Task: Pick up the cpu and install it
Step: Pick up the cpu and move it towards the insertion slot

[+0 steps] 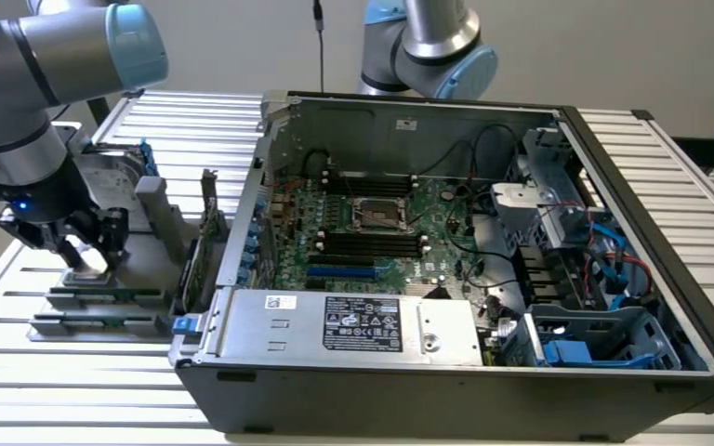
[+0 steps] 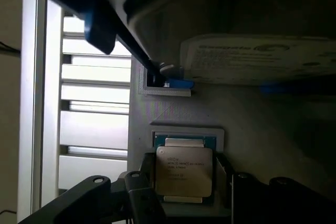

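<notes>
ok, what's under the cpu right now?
The cpu lies in a framed recess of a grey holder; the frame's pale rim shows along its edge. The recess floor directly under the chip is covered, so what's there can't be seen.

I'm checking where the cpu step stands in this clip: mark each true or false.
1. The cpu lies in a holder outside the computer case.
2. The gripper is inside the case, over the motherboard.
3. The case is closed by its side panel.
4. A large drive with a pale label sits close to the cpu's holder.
1. True. The cpu lies flat in a grey holder, outside the computer case.
2. False. The gripper is down at the parts fixture on the exterior view's left of the case, right at the cpu.
3. False. The case is open and its motherboard is in plain sight.
4. True. The drive sits just beyond the holder in the wrist view.
</notes>
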Robot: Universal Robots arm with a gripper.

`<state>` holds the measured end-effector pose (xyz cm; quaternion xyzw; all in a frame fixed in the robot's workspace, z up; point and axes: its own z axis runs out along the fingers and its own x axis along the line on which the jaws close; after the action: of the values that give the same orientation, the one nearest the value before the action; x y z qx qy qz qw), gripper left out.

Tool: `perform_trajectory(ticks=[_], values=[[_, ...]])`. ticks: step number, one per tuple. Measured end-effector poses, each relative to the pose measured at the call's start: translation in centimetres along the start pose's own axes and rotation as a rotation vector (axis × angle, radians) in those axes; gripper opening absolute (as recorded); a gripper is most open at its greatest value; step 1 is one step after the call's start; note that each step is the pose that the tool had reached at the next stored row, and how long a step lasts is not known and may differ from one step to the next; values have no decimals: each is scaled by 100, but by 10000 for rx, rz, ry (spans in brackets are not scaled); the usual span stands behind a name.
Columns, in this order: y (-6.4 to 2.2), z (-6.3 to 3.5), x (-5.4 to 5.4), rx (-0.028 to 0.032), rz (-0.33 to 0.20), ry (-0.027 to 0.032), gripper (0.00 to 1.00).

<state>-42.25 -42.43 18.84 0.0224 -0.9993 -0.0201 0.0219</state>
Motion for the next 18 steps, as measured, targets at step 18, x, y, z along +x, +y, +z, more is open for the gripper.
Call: perform_trajectory(ticks=[18], values=[[25, -632, 5, -2, 0, 12, 55]])
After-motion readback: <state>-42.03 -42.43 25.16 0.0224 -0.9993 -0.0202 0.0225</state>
